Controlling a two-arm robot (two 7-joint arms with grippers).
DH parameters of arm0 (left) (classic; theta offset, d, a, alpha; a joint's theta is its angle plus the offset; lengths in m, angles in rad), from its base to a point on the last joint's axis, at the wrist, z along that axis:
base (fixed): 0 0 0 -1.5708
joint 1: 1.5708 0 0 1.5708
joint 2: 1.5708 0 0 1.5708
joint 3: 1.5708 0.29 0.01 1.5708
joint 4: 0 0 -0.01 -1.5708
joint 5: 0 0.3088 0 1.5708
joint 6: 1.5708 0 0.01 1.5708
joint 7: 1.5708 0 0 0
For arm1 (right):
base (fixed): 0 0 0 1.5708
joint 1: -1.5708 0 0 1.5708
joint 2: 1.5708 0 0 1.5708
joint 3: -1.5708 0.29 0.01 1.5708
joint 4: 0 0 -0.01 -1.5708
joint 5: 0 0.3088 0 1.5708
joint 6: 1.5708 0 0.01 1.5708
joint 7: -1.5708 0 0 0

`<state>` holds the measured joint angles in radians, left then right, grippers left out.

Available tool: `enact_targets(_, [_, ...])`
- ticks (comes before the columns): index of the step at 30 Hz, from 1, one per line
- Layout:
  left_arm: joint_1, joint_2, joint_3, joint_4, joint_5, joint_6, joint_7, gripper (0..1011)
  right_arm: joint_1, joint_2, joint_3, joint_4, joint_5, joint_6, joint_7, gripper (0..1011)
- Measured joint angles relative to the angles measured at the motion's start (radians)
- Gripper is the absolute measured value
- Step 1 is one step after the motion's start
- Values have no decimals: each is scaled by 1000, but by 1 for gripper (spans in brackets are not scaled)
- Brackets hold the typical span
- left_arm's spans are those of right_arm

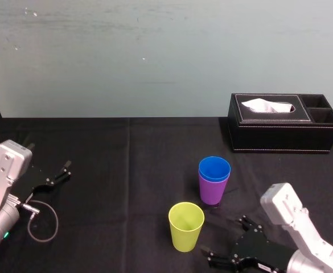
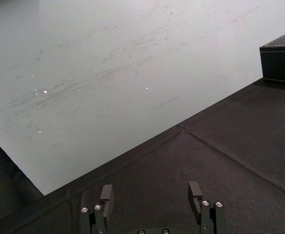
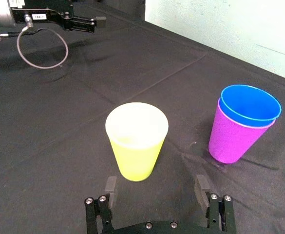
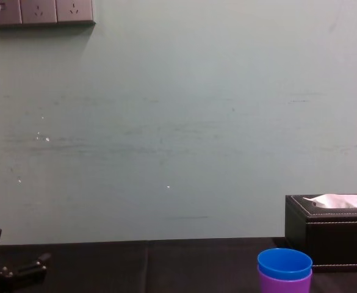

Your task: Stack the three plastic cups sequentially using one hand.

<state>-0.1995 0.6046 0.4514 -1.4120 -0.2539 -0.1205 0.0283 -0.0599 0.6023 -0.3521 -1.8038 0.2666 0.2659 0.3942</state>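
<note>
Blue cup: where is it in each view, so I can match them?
Head view: blue cup right of centre, nested in the purple cup.
Chest view: blue cup, bottom edge, left of the tissue box.
Right wrist view: blue cup ahead of the right gripper, beside the yellow-green cup.
Left wrist view: not in it.
Shared landmark: tissue box, in head, chest and left wrist views.

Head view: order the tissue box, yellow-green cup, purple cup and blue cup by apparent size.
1. tissue box, clearly largest.
2. yellow-green cup and purple cup: alike; yellow-green sits nearer, so unranked.
3. blue cup: nested in the purple cup, mostly hidden, least showing.
</note>
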Motion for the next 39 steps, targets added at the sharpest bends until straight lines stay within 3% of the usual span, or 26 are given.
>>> enact_targets(20, [0, 0, 0, 0, 0, 0, 0, 1000, 86, -79, -54, 39, -46, 92, 7, 1004])
enact_targets(39, [0, 0, 0, 0, 0, 0, 0, 1000, 139, -122, -80, 87, -43, 118, 18, 1004])
